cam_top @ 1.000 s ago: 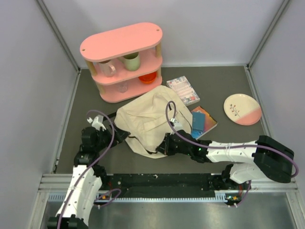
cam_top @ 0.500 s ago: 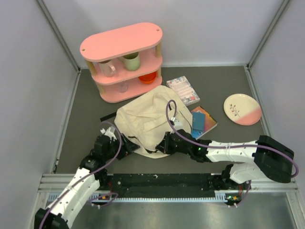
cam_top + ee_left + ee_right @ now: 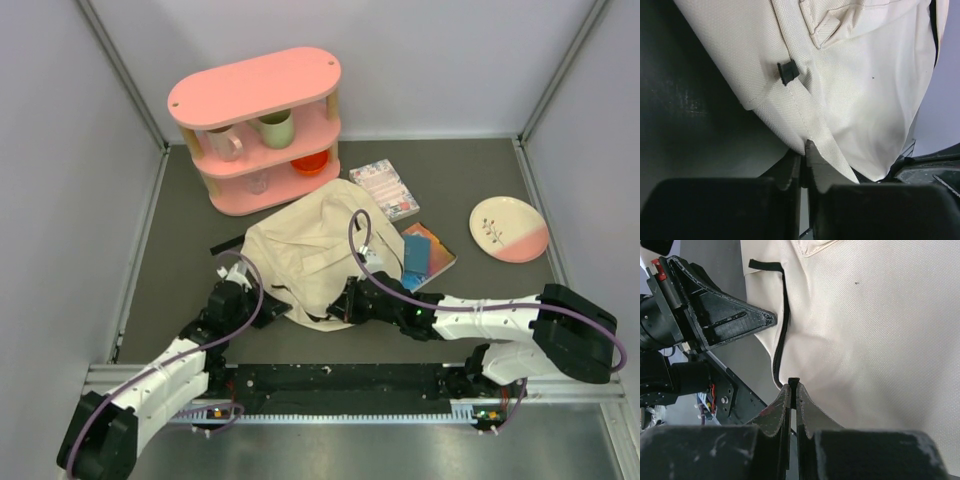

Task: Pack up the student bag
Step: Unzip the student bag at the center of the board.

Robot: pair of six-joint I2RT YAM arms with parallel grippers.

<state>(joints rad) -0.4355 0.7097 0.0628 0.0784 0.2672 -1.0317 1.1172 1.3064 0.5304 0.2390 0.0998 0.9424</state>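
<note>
**A:** Position of the student bag (image 3: 310, 250)?

**B:** Flat on the table (image 3: 180, 250), mid-field, in front of both bases. Its long axis runs roughly near-to-far. The near edge faces the arms.

**A:** Fingers?

**B:** Left gripper (image 3: 804, 150): jaws almost together, pinching the cream strap (image 3: 790, 107) at the bag's near-left corner, just below a small black buckle (image 3: 789, 71). Right gripper (image 3: 793, 385): jaws closed, tips nipping something thin and dark where the zipper line (image 3: 782, 325) ends. It could be the pull or just the edge; cannot tell which.

**A:** The relation that matters for the next move?

**B:** Both grips sit side by side on the near edge, left one to the left, and the whole bag lies beyond the fingertips, away from the bases. The zipper line leads off from the right tips along that edge. My judgement: the left hold anchors the corner while the right draws along the zipper, so the pull should follow the line and not lift.

**A:** Risk?

**B:** Soft fabric may bunch instead of parting.
</note>
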